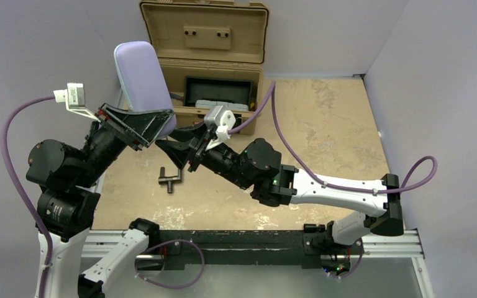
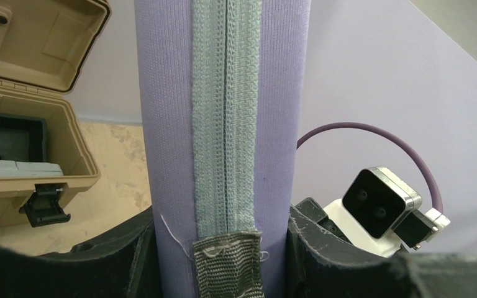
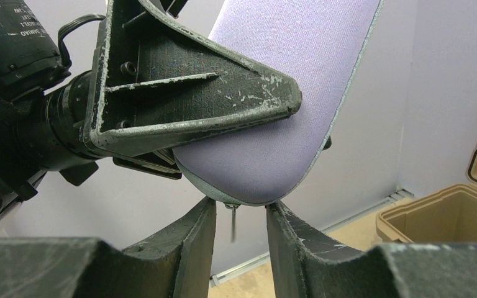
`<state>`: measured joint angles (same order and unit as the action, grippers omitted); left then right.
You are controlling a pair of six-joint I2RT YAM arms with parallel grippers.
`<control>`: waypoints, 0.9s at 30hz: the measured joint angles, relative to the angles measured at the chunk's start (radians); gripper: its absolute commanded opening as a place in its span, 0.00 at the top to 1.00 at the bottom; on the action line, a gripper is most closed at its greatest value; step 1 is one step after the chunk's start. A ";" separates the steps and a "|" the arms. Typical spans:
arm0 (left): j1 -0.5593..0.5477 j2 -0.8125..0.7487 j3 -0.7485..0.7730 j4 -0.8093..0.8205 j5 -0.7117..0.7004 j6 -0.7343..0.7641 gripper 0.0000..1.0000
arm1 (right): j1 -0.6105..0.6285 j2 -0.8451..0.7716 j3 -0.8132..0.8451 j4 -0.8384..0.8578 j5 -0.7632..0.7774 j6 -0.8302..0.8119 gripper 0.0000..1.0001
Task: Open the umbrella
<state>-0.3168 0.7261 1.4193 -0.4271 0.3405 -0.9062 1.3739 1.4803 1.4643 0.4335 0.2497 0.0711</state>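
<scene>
The umbrella is not in view. My left gripper (image 1: 159, 121) is shut on the lower part of a lavender-grey oblong case (image 1: 139, 76) and holds it upright above the table. In the left wrist view the case (image 2: 223, 93) fills the gap between the jaws, its closed grey-blue zipper (image 2: 225, 124) facing the camera. My right gripper (image 1: 168, 138) is open just under the case's bottom end (image 3: 267, 167). Its fingertips (image 3: 206, 208) touch the case on either side of a small metal zipper pull (image 3: 233, 222), which hangs free between them.
An open tan toolbox (image 1: 206, 68) with a black tray stands at the back of the table; it also shows in the left wrist view (image 2: 31, 130). A black T-shaped tool (image 1: 172, 175) lies on the table below the grippers. Grey walls stand on the left and right.
</scene>
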 measured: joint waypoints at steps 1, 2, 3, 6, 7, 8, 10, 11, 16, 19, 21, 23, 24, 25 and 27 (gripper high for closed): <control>0.000 0.000 0.000 0.000 0.000 0.000 1.00 | 0.000 0.000 0.001 0.000 -0.001 -0.002 0.75; 0.000 0.000 0.000 0.000 0.000 0.000 1.00 | 0.000 0.000 0.002 0.000 0.000 -0.005 0.78; 0.000 0.000 0.000 0.002 0.000 0.000 1.00 | 0.000 0.000 0.002 0.000 0.001 -0.006 0.83; 0.000 0.001 0.000 0.005 -0.001 0.000 1.00 | 0.000 0.001 0.002 0.000 -0.003 -0.013 1.00; 0.000 0.002 0.000 0.007 -0.001 0.000 1.00 | 0.000 0.002 0.002 0.000 -0.006 -0.013 1.00; 0.000 0.003 0.000 0.008 -0.001 0.000 1.00 | 0.002 0.002 0.002 -0.002 -0.005 -0.013 1.00; 0.000 0.004 0.000 0.010 -0.001 0.000 1.00 | 0.002 0.003 0.002 -0.001 -0.005 -0.014 1.00; 0.000 0.004 0.000 0.010 -0.002 0.000 1.00 | 0.002 0.003 0.002 0.000 -0.006 -0.014 1.00; 0.000 0.005 0.000 0.011 -0.001 0.000 1.00 | 0.002 0.003 0.002 0.001 -0.004 -0.019 1.00; 0.000 0.005 0.000 0.009 0.001 0.000 1.00 | 0.002 0.003 0.000 0.000 0.000 -0.021 1.00; 0.000 0.005 0.000 -0.001 0.006 0.000 1.00 | 0.002 0.001 -0.003 -0.001 0.000 -0.022 1.00; 0.000 0.005 0.000 -0.014 0.010 0.000 1.00 | 0.002 -0.008 -0.019 0.000 -0.001 -0.021 1.00; 0.000 0.005 0.000 -0.023 0.013 0.000 1.00 | 0.002 -0.013 -0.029 0.000 -0.001 -0.021 1.00; 0.000 0.005 0.000 -0.035 0.019 0.000 1.00 | 0.002 -0.019 -0.039 0.000 -0.001 -0.021 1.00; 0.000 0.005 0.002 -0.064 0.025 0.000 1.00 | 0.002 -0.030 -0.060 -0.001 -0.001 -0.021 1.00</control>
<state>-0.3168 0.7315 1.4212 -0.4915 0.3653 -0.9062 1.3754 1.4506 1.4044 0.4328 0.2489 0.0498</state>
